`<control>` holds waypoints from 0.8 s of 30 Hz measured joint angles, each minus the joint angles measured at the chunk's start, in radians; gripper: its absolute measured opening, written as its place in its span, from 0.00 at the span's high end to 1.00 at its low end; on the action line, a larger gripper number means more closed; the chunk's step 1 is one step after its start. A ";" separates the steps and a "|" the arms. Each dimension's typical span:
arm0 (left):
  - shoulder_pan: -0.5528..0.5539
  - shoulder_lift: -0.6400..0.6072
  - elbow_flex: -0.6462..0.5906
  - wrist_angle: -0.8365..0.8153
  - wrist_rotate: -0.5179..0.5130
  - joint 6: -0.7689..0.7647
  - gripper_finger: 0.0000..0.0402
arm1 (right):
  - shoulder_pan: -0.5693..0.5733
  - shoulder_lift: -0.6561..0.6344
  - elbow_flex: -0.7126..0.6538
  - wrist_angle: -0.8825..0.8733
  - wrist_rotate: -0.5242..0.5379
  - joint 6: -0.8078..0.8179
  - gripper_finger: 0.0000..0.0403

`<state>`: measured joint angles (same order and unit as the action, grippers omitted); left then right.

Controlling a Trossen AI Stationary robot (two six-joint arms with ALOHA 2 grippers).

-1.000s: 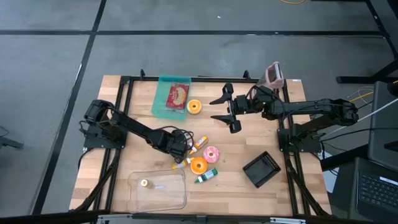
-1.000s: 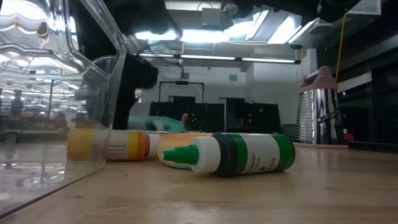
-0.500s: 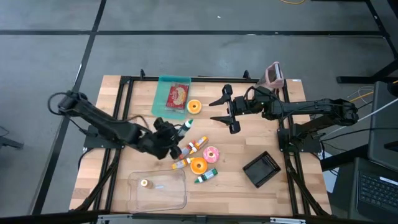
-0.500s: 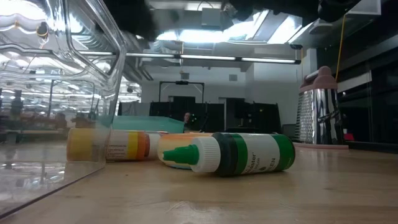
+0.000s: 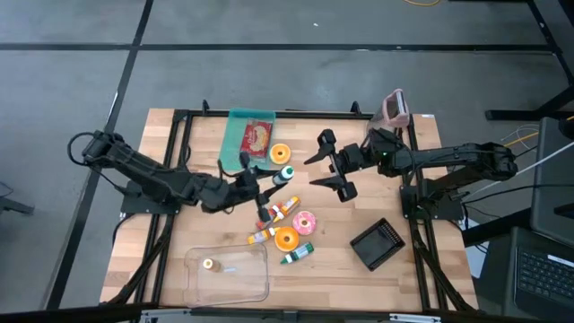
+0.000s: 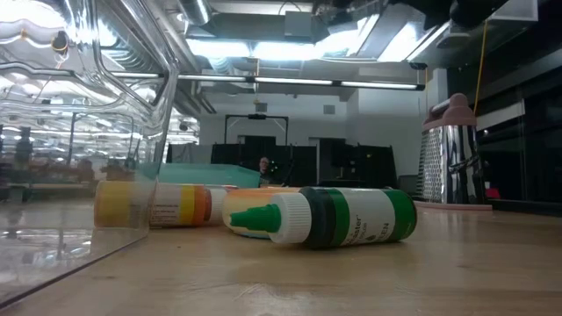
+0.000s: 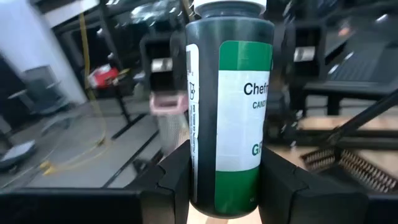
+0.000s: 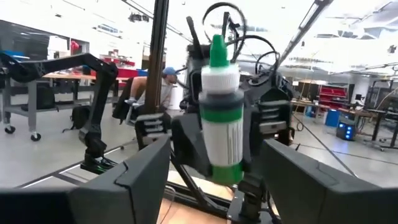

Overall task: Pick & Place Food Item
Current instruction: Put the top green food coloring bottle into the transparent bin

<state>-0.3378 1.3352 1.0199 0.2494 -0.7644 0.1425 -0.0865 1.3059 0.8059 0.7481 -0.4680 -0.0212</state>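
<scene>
left end effector [image 5: 269, 179] was clenched on a green-labelled bottle [image 5: 285, 174], held upright above the worktop [image 5: 404, 278] near its middle toward the far edge; in the left wrist view the bottle [image 7: 227, 106] sat between both fingers [image 7: 171, 180]. right end effector [image 5: 336, 172] was released, jaws spread wide, facing the bottle from just beside it, with the bottle [image 8: 221, 106] showing between its fingers [image 8: 137, 180]. a second green bottle [image 6: 338, 217] lay on its side near the front edge, beside an orange-labelled bottle [image 6: 167, 204] and a clear bin [image 5: 229, 276]. a metal grater [image 6: 452, 158] stood by the right edge.
</scene>
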 joint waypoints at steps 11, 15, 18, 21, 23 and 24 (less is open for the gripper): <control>0.155 0.072 0.000 0.190 0.318 0.062 0.69 | 0.005 0.000 0.000 0.007 0.008 -0.013 0.39; 0.188 0.094 -0.001 0.206 0.399 0.035 0.69 | 0.005 0.000 0.000 0.005 0.048 -0.016 0.39; 0.198 0.115 -0.002 0.202 0.407 0.028 0.69 | 0.005 0.000 0.000 -0.001 0.048 -0.020 0.39; 0.203 0.122 -0.002 0.227 0.421 0.028 0.69 | 0.005 0.000 0.000 -0.001 0.037 -0.019 0.39; 0.213 0.122 -0.002 0.253 0.456 0.028 0.69 | 0.005 0.000 0.000 -0.001 0.036 -0.019 0.39; 0.218 0.122 -0.002 0.268 0.468 0.029 0.69 | 0.005 0.000 0.000 -0.001 0.034 -0.019 0.39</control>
<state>-0.1199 1.4570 1.0183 0.5176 -0.2961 0.1711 -0.0811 1.3060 0.8059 0.7475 -0.4338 -0.0406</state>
